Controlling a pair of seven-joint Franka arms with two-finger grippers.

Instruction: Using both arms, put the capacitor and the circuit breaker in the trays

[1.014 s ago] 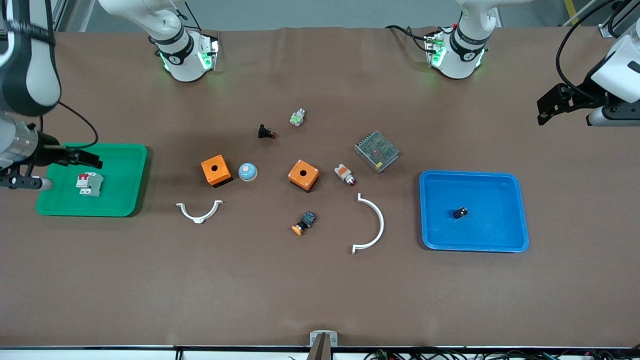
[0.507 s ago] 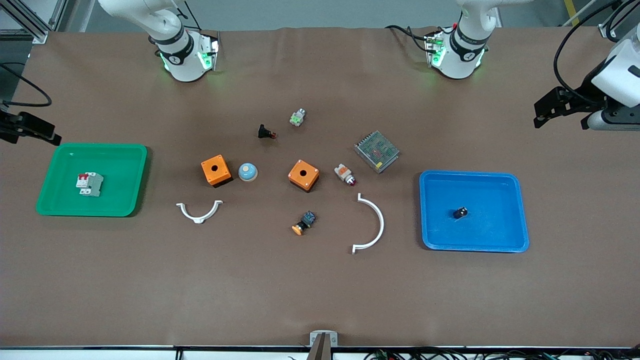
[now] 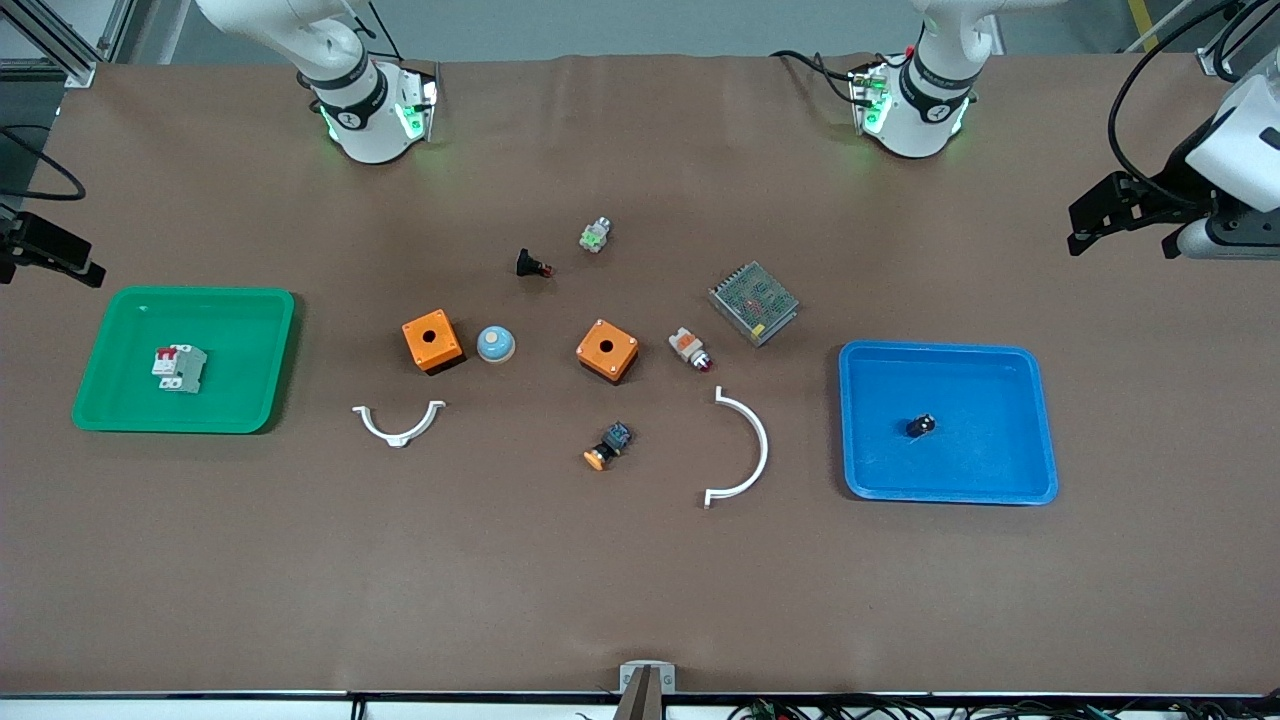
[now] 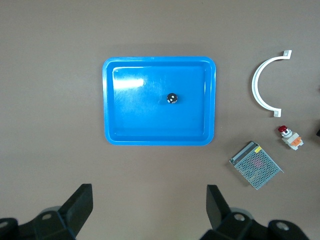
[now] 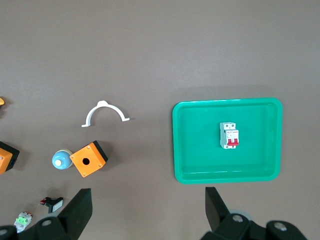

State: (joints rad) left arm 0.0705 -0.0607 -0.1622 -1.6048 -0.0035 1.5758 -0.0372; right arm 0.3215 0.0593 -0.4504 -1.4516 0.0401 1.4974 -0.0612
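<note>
While the front view gives us the whole table, only the wrist views let us judge the fingers. In the left wrist view we see the left gripper with its two fingers spread wide and nothing between them, high over bare table farther from the front camera than the blue tray. In the right wrist view we see the right gripper spread the same way and empty, over bare table farther from the front camera than the green tray. From the front, the left gripper shows at the left arm's end of the table and the right gripper at the right arm's end, partly cut off by the frame.

We find the capacitor lying alone near the middle of the blue tray, clear of its walls. We find the circuit breaker lying alone in the green tray, red levers toward the right arm's end.

Between the trays we see two orange boxes, a blue dome, two white curved brackets, a mesh-covered box and several small buttons. We see a broad strip of open table nearer the front camera than all of these.
</note>
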